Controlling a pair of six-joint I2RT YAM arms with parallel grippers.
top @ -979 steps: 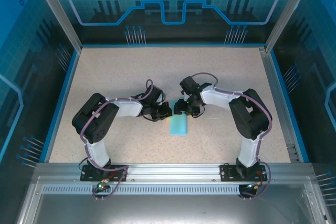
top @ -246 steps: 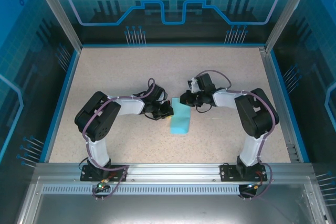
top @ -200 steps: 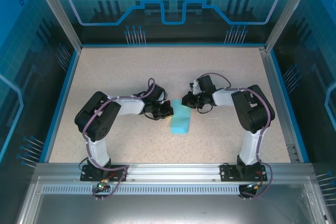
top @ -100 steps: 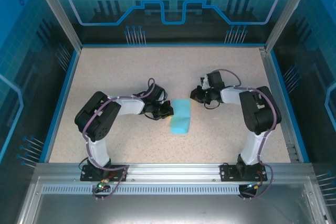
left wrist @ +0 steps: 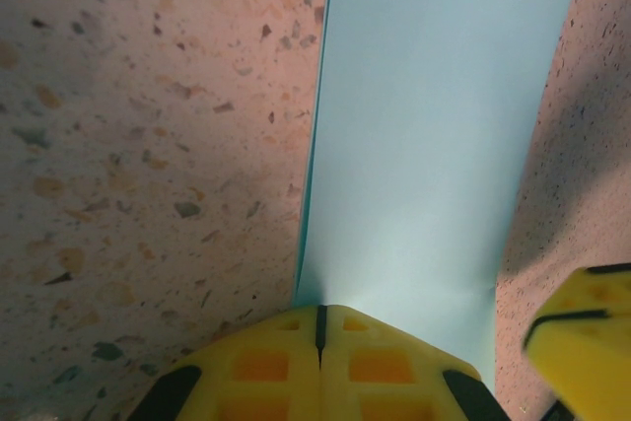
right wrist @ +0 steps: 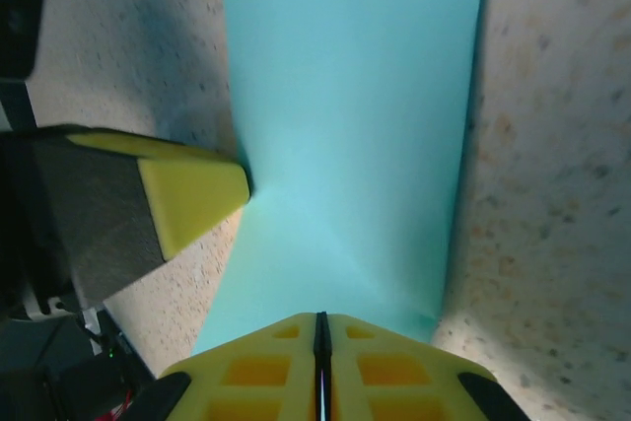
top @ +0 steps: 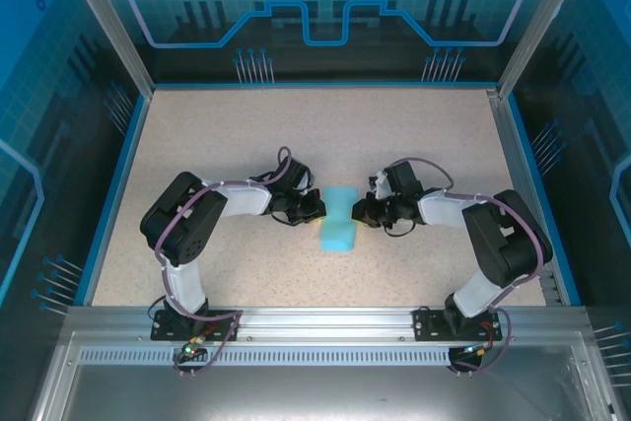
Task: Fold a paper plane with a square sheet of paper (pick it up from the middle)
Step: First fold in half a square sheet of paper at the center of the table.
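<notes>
Speckled tabletop [top: 246, 135]: walled by blue enclosure panels [top: 325, 7] on the far side and both flanks, and closed at the near edge by an aluminium rail [top: 315, 317]. Wide bare surface is seen beyond and to either side of the arms.

Left arm [top: 182, 229] and right arm [top: 503, 244]: both are bent inward, with the wrists brought together near the table's middle.

Square sheet of paper [top: 338, 234]: it is seen folded to a narrow cyan rectangle, flat on the tabletop between the two wrists and well apart from every table edge. In the top view the long axis runs near to far, tilted slightly so that the far end lies a little to the right. A doubled edge is seen along its left side in the left wrist view [left wrist: 434, 125].

Left gripper [top: 315, 209] [left wrist: 320, 342]: the yellow fingers are pressed together, with the tips at the sheet's left long edge. One fingertip [right wrist: 197, 194] is seen touching that edge, with faint buckling around it.

Right gripper [top: 359, 212] [right wrist: 320, 342]: the fingers are nearly closed, at the right long edge.

Not resolved: whether a paper layer is nipped or only pressed under either pair of tips. The sheet's [right wrist: 355, 96] nearest part is covered by the fingers in both wrist views. A blurred yellow tip is cut off at the left wrist view's lower right.
</notes>
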